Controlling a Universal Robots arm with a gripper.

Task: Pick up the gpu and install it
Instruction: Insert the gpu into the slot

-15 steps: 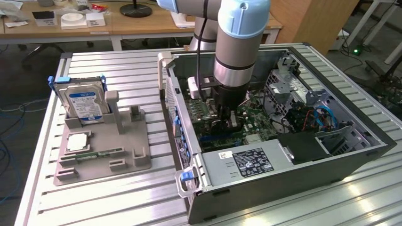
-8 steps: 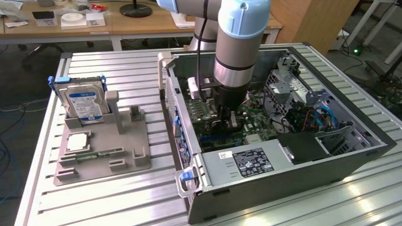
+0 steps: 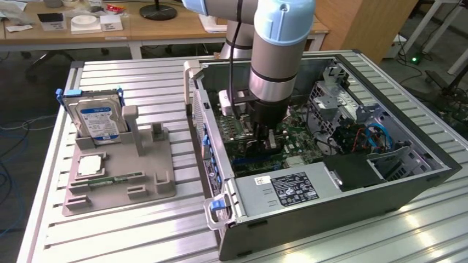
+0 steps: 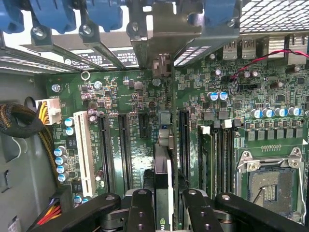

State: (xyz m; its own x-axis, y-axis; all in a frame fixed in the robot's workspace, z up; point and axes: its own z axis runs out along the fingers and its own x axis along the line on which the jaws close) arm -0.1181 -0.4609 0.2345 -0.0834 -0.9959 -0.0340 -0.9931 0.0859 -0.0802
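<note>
Slatted metal counter (image 3: 124, 230) carries an open PC case (image 3: 409, 189); the arm reaches down into it. Pincer (image 4: 170, 205) is clamped on the gpu (image 4: 164, 191), held edge-on right between its fingers (image 4: 141, 210), hovering just over the motherboard (image 4: 231, 125) slots. Bracket end points toward the case's rear wall ahead of the pincer. Risks, as I judge: card edge off-line from the slot (image 4: 161, 145) so it jams or scrapes nearby parts; bracket catching the rear frame; tilted card seating only at one end; card slipping in the grip if pushed hard.
</note>
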